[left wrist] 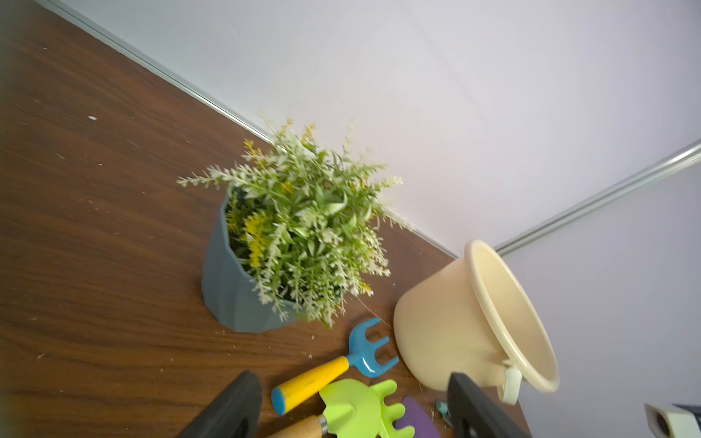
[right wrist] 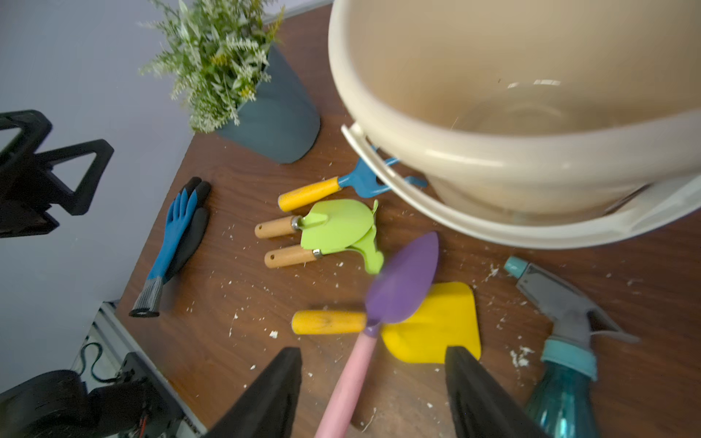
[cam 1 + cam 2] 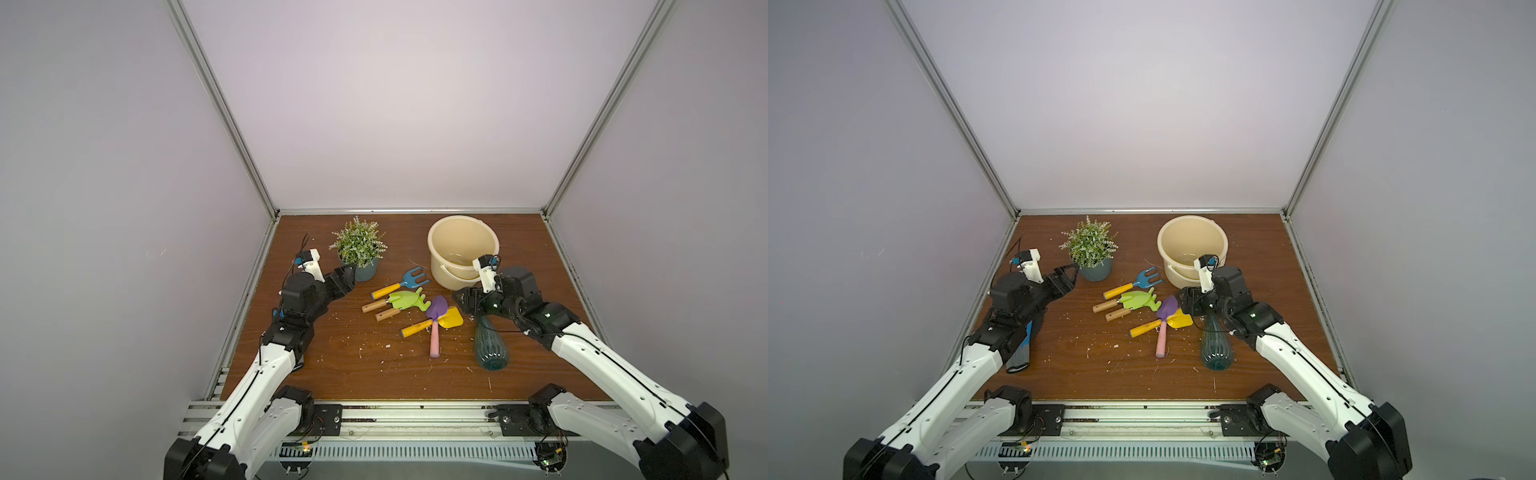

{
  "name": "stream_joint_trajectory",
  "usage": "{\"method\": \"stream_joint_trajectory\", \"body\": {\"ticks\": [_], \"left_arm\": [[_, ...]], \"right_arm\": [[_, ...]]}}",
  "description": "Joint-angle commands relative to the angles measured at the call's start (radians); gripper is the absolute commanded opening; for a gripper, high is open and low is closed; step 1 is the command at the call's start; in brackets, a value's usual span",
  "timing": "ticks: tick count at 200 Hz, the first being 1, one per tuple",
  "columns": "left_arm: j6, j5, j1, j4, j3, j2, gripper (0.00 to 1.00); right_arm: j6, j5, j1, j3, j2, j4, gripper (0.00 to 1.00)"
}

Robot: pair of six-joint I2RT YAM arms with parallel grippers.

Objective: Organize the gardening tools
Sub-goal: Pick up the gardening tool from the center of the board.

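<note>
The right gripper [image 2: 373, 352] has its jaws spread wide. The pink handle of the purple trowel [image 2: 402, 280] runs between the fingers without touching either. The purple blade lies across the yellow trowel [image 2: 436, 322], whose yellow handle sticks out sideways. The spray bottle [image 2: 565, 379] lies on its side just beside this gripper.

In a top view the right gripper sits well above the table [image 3: 332, 365], right of centre in the frame. It is just below the bucket [image 3: 434, 249], and the bottle's base points toward the lower edge.

The left gripper [image 1: 351, 375] also has its jaws spread, and they pinch nothing. In a top view it sits left of centre, its tips just beside the pot of the plant [image 3: 359, 249].

The tools lie together on the table in the middle of the frame, all outside the bucket. The blue fork [image 3: 411, 278] is uppermost. Just below it are two overlapping lime tools [image 3: 405, 300] with wooden handles. The purple and yellow trowels are to the lower right.

The glove [image 3: 1020, 349] lies at the table's left edge, partly under the left arm [image 3: 976, 361]
</note>
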Motion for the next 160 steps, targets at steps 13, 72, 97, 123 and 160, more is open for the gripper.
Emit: {"method": "stream_joint_trajectory", "body": {"ticks": [13,72,97,123,160], "left_arm": [[0.089,-0.169,-0.143,-0.121,-0.01,-0.002,0.81],[0.103,-0.284,-0.316,-0.13,-0.02,0.075,0.74],[0.088,-0.269,-0.331,-0.107,-0.037,0.086,0.74],[0.089,-0.255,-0.338,-0.091,-0.046,0.097,0.74],[0.093,-0.249,-0.345,-0.095,-0.051,0.116,0.75]], "right_arm": [[0.018,0.035,0.082,0.001,0.076,-0.038,0.63],[0.092,0.055,0.202,-0.005,0.216,0.003,0.58],[0.113,0.09,0.21,-0.001,0.26,-0.018,0.56],[0.137,0.092,0.216,0.0,0.296,-0.012,0.55],[0.156,0.094,0.236,0.034,0.375,-0.015,0.52]]}}
